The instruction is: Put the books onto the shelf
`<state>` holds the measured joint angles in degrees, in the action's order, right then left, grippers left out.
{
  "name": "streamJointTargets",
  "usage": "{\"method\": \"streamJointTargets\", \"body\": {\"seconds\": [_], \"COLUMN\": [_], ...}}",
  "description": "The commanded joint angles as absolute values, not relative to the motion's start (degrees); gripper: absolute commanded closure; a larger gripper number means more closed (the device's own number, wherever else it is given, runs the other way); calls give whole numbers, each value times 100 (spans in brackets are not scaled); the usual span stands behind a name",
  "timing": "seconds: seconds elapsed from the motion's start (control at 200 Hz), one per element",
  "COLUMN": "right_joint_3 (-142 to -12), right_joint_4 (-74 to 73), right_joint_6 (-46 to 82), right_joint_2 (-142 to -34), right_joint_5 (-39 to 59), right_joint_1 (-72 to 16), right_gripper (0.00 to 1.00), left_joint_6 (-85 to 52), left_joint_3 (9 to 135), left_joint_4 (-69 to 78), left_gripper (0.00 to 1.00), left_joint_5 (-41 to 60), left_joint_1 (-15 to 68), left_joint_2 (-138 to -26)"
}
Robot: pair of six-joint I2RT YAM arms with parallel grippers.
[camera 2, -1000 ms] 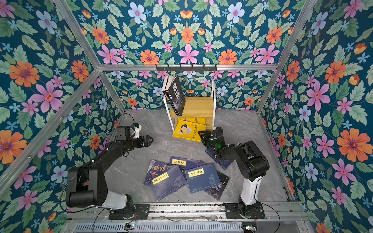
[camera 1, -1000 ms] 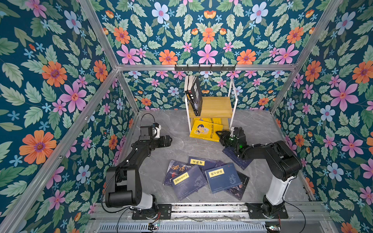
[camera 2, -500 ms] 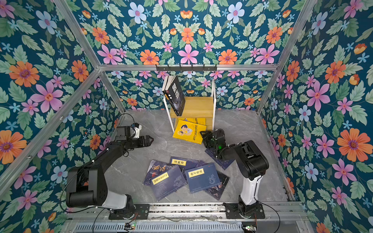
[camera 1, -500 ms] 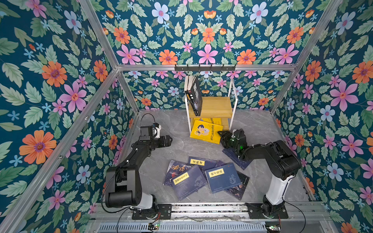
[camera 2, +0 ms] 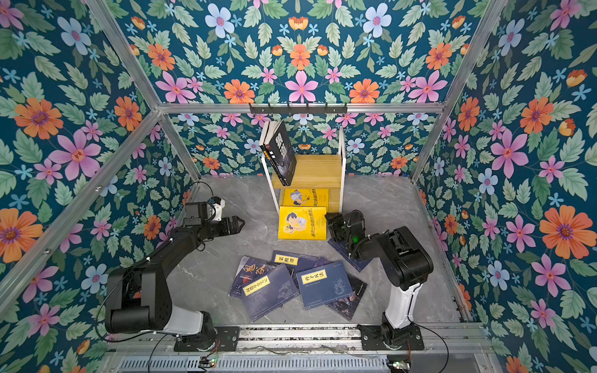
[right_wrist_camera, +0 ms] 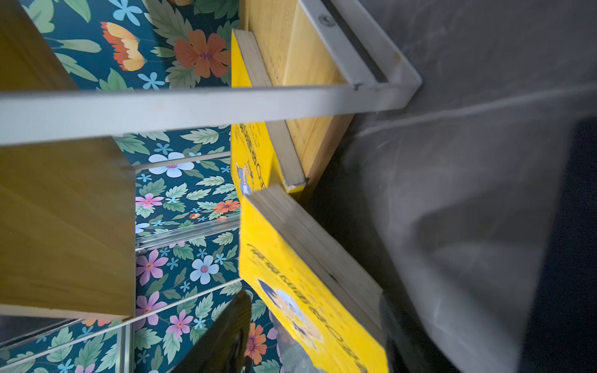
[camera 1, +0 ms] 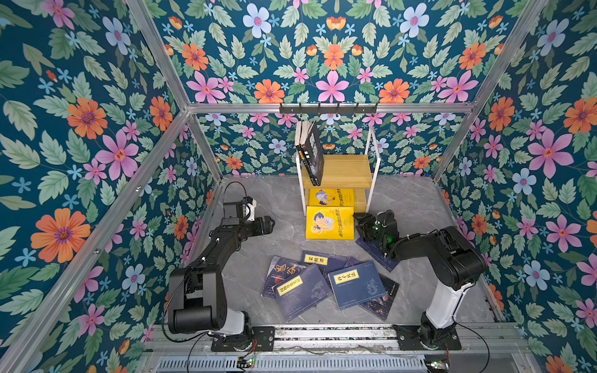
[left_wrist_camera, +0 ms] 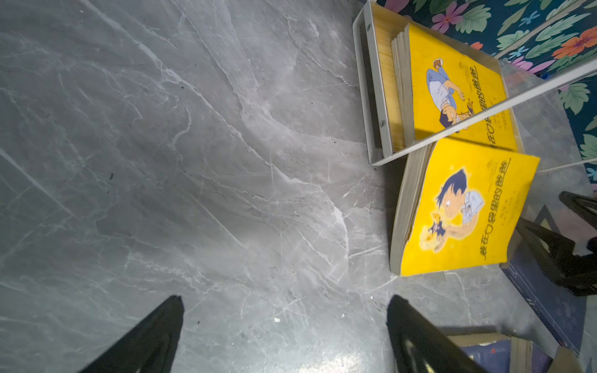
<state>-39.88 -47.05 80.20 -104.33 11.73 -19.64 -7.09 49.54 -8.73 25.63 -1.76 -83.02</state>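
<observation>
Nearest the arm bases, behind both grippers, the navy books (camera 1: 323, 284) lie fanned and overlapping on the tabletop (camera 1: 265, 200), not yet shelved. One more navy book (camera 1: 376, 255) lies partly beneath the right gripper (camera 1: 361, 222).

The left gripper (left_wrist_camera: 284, 300) hangs wide and empty over bare tabletop, well to the side of the yellow book (camera 1: 329, 222), probably parked there to keep out of the way. The right gripper sits just beside that book's edge with its jaws apart, gripping nothing that I can see. The book's far edge meets the foot of the shelf (camera 1: 342, 168), so it looks staged for sliding onto the lower board.

Beyond it, a second yellow book (camera 1: 331, 197) lies flat on that board. Higher up, the dark books (camera 1: 311, 151) lean against the frame, since nothing else props them.
</observation>
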Motion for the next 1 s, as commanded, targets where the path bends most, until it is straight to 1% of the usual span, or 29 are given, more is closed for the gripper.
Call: {"method": "streamJointTargets", "body": {"seconds": [0.0,0.11,0.24,0.35,0.505,0.675,0.925,0.995], "right_joint_3": [-3972,-4014,-4214,-4386,-4645,-4733,-4776,-4790], "right_joint_4": [-4571,-4346,-3713,-3023,-2370,-2241,-2309,-2311], "right_joint_6": [7757,7427,6599,5920,5276,5150,5120,5132], "right_joint_2": [-10239,-10099,-9906,-9751,-9838,-10023,-10299,-10368], "right_joint_5": [1083,1120,1332,1469,1698,1819,1925,1944], "right_joint_1": [-1963,-1968,-1960,-1959,-1960,-1960,-1970,-1986], "right_gripper": [37,37,37,37,37,38,38,39], "left_joint_6": [-686,-694,-786,-821,-1105,-1659,-2855,-3040], "left_joint_3": [4983,5001,4975,4965,5015,5222,5511,5629], "left_joint_4": [-811,-811,-845,-937,-909,-748,-108,-63], "left_gripper": [0,2,6,10,15,21,22,24], "left_joint_5": [2611,2884,3323,3443,3604,3820,4191,4220], "left_joint_1": [-184,-171,17,387,910,1393,1756,1804], "left_joint_2": [-8327,-8358,-8410,-8514,-8844,-9385,-10151,-10402]}}
